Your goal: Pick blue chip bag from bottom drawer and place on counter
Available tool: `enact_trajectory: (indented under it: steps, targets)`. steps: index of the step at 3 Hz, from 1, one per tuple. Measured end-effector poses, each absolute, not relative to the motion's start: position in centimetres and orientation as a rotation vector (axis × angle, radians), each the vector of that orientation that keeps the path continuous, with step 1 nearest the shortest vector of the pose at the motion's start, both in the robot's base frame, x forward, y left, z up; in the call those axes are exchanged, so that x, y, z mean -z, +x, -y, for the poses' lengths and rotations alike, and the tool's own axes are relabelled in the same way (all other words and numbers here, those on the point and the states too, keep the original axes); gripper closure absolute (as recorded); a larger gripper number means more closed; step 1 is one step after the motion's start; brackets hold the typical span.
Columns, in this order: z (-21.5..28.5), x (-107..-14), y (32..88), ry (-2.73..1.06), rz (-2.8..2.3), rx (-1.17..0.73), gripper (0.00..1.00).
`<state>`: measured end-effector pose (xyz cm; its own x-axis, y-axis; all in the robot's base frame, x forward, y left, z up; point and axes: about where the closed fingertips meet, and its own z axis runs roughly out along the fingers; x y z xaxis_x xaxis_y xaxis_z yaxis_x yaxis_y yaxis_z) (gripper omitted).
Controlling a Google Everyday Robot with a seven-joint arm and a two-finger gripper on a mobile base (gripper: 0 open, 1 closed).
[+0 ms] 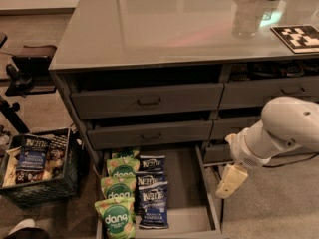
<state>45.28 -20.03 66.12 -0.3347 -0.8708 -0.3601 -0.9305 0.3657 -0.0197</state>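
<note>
The bottom drawer [187, 198] is pulled open at floor level. In it, three dark blue Kettle chip bags lie in a column: one at the back [152, 163], one in the middle [149, 179] and the nearest one [153, 206]. Several green dang bags [117, 188] lie to their left. The right half of the drawer floor is bare. My gripper [231, 181] hangs from the white arm [281, 131] just outside the drawer's right wall, above the carpet and apart from the bags. It holds nothing that I can see. The glossy grey counter [164, 24] tops the cabinet.
A black wire crate [42, 185] with another Kettle bag [31, 154] stands on the floor at the left. A checkered marker [299, 38] and a translucent cup [246, 16] sit on the counter's right side. Two upper drawers with bar handles [149, 102] stand slightly ajar.
</note>
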Motion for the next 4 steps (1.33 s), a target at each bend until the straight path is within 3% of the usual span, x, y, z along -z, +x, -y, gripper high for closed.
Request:
enact_trajectory:
  steps: [4]
  targets:
    - [15.4,-43.7,52.8,-1.389,-2.114,-0.549,0.00]
